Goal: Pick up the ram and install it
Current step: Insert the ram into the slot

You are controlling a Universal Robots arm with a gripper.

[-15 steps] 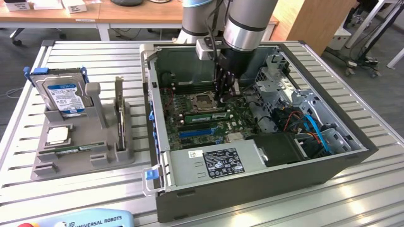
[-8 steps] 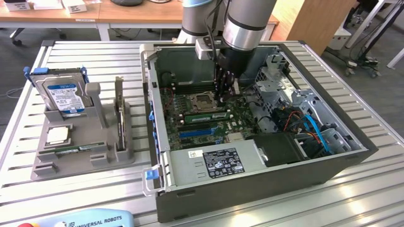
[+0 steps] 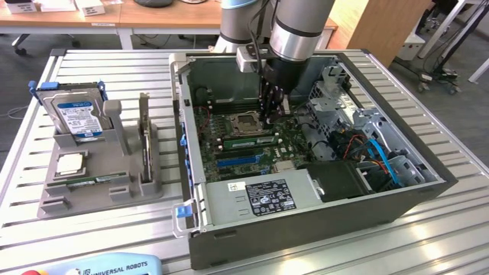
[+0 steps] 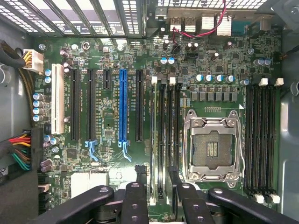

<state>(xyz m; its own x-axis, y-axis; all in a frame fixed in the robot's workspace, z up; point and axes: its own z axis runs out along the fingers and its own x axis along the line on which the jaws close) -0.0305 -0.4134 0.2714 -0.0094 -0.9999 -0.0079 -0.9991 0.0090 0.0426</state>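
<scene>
- Ram (image 4: 155, 140): standing edge-up in a mem slot just beside CPU socket (image 4: 212, 149), on the mobo inside the PC case (image 3: 428, 189). Can't tell whether fully seated or latched.
- Probably light, thin and stiff, but brittle if bent or twisted. Chips and solder fragile; contact edge best left untouched. Smooth flat faces, so likely to slip under a weak pinch.
- Best hold, as judged: across the two flat faces, up near the top edge, square on w/ no tilt.
- Gripper (image 4: 157, 171): spread, one finger on either side of the stick, apparently pinching nothing.
- Close edges: other mem slots right alongside, socket's metal frame just beyond. Expansion slots, incl. blue slot (image 4: 123, 105), on the other side. Little sideways room, so open room mostly straight up.
- Farther out: drive cage and cables (image 3: 378, 154) on the exterior view's right, case wall on its left, PSU (image 3: 264, 197) toward the front. Case top open.
- Outside case: second stick (image 3: 95, 181) lying in grey fixture (image 3: 46, 200) w/ HDD (image 3: 77, 117), well apart from the gripper, on slatted table (image 3: 114, 240).
</scene>
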